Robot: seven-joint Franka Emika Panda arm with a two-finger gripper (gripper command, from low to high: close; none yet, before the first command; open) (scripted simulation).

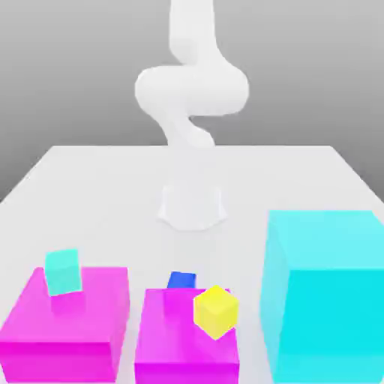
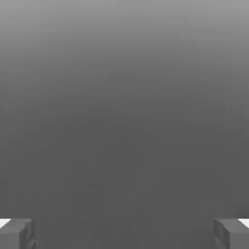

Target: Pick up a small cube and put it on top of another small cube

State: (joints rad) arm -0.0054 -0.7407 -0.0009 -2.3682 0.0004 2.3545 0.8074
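Observation:
The small deep-blue cube [image 1: 181, 280] rests on the white table [image 1: 90, 195], just behind the middle magenta block [image 1: 186, 337], which hides its lower part. A yellow small cube [image 1: 216, 310] sits tilted on that block's top right corner. A teal small cube [image 1: 63, 271] sits on the left magenta block [image 1: 66, 319]. In the hand view my gripper [image 2: 124, 234] is open, its two grey fingertips [image 2: 17, 233] far apart with only plain grey background between them. The white arm [image 1: 191, 90] rises from its base [image 1: 193, 204] at the table's middle.
A large cyan block [image 1: 326, 289] stands at the exterior view's right, much taller than the magenta blocks. Bare table lies around the arm's base and toward the far edge.

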